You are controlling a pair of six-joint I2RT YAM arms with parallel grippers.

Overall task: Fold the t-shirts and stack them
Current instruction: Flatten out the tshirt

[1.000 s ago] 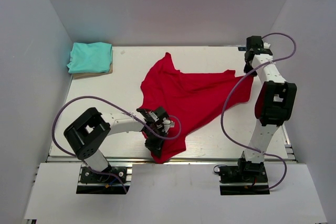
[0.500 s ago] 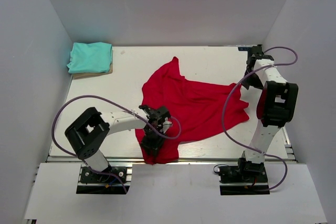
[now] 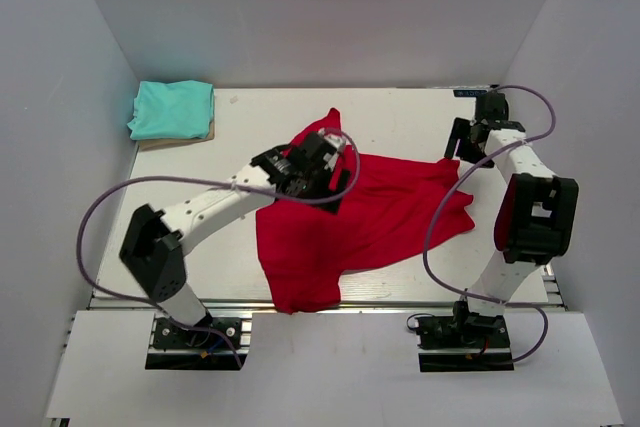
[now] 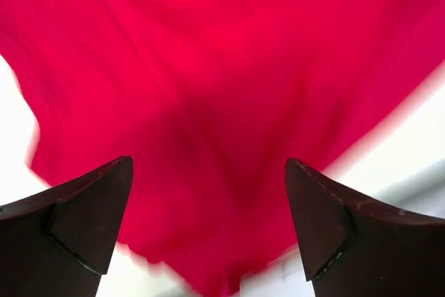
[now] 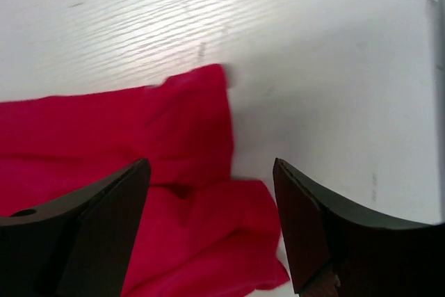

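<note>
Item: red t-shirt (image 3: 350, 217), crumpled, centre of worktop (image 3: 410, 112). Teal t-shirt (image 3: 172, 109), folded, far-left corner. My left jaws gaped wide, empty, above red cloth; right jaws open, empty, over its right corner. Judged best: pinch edges only, draw flat before folding.

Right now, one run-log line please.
left gripper open, above red t-shirt | right gripper open, at its right edge | red t-shirt unfolded | teal t-shirt folded, far-left corner
</note>
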